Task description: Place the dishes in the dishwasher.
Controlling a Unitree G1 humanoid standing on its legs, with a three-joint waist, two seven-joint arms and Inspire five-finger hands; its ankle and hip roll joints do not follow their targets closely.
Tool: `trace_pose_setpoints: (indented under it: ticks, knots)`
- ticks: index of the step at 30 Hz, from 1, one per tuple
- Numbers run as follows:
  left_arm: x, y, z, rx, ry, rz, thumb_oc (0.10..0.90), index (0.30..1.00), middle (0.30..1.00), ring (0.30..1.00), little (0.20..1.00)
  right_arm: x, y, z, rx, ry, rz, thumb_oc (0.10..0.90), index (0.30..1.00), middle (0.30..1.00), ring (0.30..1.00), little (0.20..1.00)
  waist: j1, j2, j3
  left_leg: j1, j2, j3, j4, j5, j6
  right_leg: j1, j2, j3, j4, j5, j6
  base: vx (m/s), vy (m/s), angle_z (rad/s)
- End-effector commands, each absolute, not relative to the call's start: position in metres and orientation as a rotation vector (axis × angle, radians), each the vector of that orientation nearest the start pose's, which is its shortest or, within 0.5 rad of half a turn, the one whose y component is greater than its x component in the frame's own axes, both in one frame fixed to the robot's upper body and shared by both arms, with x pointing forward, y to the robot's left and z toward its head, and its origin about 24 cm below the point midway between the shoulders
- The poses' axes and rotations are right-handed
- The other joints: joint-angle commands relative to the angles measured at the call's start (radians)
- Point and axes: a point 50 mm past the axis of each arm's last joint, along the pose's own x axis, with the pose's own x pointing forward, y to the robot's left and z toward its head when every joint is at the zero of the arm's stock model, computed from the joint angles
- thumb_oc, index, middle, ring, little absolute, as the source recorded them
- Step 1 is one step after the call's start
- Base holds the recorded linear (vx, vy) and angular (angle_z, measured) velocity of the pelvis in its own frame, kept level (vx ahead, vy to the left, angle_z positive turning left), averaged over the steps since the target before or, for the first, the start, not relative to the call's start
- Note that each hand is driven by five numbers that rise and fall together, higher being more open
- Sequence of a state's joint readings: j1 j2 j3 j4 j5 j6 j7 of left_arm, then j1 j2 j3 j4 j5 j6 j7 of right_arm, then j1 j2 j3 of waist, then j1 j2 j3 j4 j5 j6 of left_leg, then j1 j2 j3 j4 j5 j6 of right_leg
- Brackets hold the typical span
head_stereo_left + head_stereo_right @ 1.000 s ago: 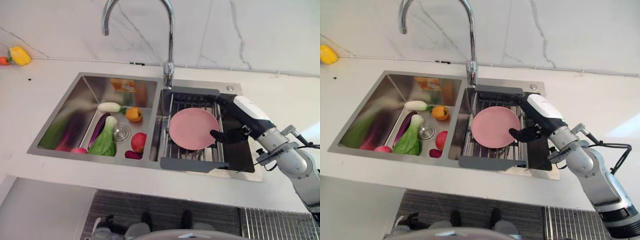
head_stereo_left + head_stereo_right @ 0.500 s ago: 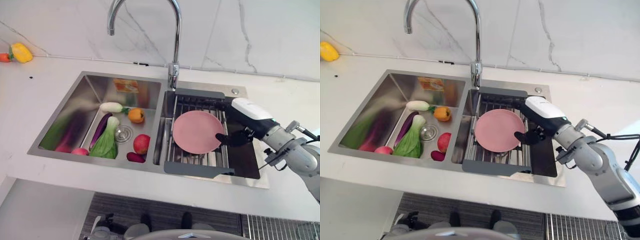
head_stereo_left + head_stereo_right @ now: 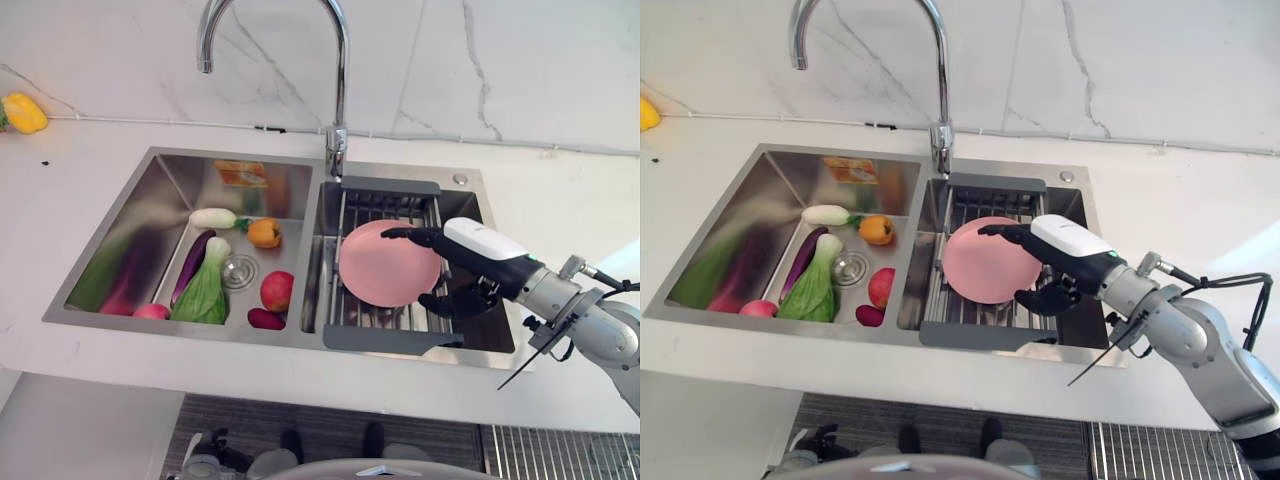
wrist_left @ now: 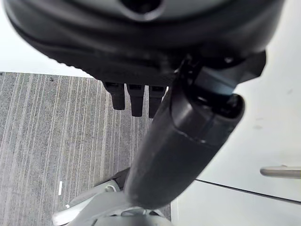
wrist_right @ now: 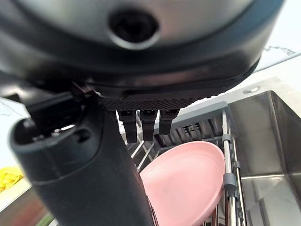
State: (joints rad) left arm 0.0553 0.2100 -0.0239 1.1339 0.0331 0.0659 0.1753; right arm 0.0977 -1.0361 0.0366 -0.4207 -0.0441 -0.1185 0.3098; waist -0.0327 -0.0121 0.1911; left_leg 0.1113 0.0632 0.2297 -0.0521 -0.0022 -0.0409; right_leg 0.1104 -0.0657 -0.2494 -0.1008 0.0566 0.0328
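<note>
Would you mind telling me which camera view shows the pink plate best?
The left eye view: the whole pink plate shows on the drying rack, with the right hand open at its edge. The right eye view shows nearly the same. The right wrist view shows part of it, past the thumb.

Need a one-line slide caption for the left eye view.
Right hand open beside the pink plate over the sink's drying rack.

The pink plate (image 3: 388, 264) is round, plain and shallow, with a smooth matte face. It sits on the grey drying rack (image 3: 385, 335) in the right basin of the sink, near the middle of the rack, tilted with its face turned up. My right hand (image 3: 470, 262) is open at its rim at 3 o'clock.
</note>
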Motion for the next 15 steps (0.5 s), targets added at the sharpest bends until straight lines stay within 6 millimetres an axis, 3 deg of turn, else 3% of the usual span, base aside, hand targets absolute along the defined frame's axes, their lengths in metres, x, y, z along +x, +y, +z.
trace_pose_setpoints:
  ticks: [1,15]
  knots:
    - [0.085,0.24,-0.16,0.406,1.239,0.186,0.8,0.9,0.9,0.9,0.9,0.215,-0.201,0.183,-1.171,-0.367,0.663,0.8,0.9,0.9,0.9,0.9,0.011,-0.01,-0.05,-0.011,0.168,-0.049,-0.035,0.033,-0.131,0.041,-0.185,-0.057,0.014,-0.066,0.154,0.0,0.0,0.0]
    - [0.081,0.242,-0.161,0.415,1.252,0.178,0.8,0.9,0.9,0.9,0.9,0.219,-0.208,0.16,-1.267,-0.25,0.718,0.8,0.9,0.9,0.9,0.9,0.017,-0.013,-0.043,-0.01,0.16,-0.054,-0.035,0.029,-0.13,0.046,-0.19,-0.058,0.014,-0.063,0.154,0.0,0.0,0.0]
